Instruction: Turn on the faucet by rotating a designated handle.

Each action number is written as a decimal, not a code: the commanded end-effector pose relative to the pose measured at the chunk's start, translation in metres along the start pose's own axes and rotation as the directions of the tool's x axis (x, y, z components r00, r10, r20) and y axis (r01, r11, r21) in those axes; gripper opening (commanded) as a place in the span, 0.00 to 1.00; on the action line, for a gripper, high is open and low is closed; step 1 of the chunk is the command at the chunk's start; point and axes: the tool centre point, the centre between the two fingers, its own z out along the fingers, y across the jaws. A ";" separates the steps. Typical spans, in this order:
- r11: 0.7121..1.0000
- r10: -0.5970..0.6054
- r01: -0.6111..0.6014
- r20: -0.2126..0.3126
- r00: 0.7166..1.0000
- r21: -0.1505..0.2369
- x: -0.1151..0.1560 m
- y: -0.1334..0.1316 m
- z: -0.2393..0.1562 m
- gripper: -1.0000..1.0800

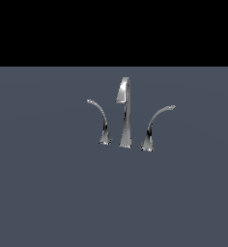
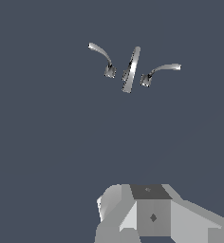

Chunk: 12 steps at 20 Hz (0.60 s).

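The faucet (image 1: 125, 113) stands upright on the grey desk (image 1: 43, 193), designated handle (image 1: 154, 126) at three o'clock of the spout (image 1: 125, 96) in the exterior view. The gripper (image 2: 147, 213) hangs well apart; I can't tell how its fingers stand.

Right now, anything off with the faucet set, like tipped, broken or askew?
Nothing stands out. The spout stands upright between the thinner lever and the designated handle, bases flat on the surface. The gripper is well clear.
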 end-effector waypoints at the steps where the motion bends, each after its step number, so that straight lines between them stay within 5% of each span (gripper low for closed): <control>1: 1.000 0.000 0.000 0.000 1.000 0.000 0.000 0.000 0.000 0.00; 12: 0.997 0.083 -0.083 0.000 0.997 0.000 0.016 -0.005 0.015 0.00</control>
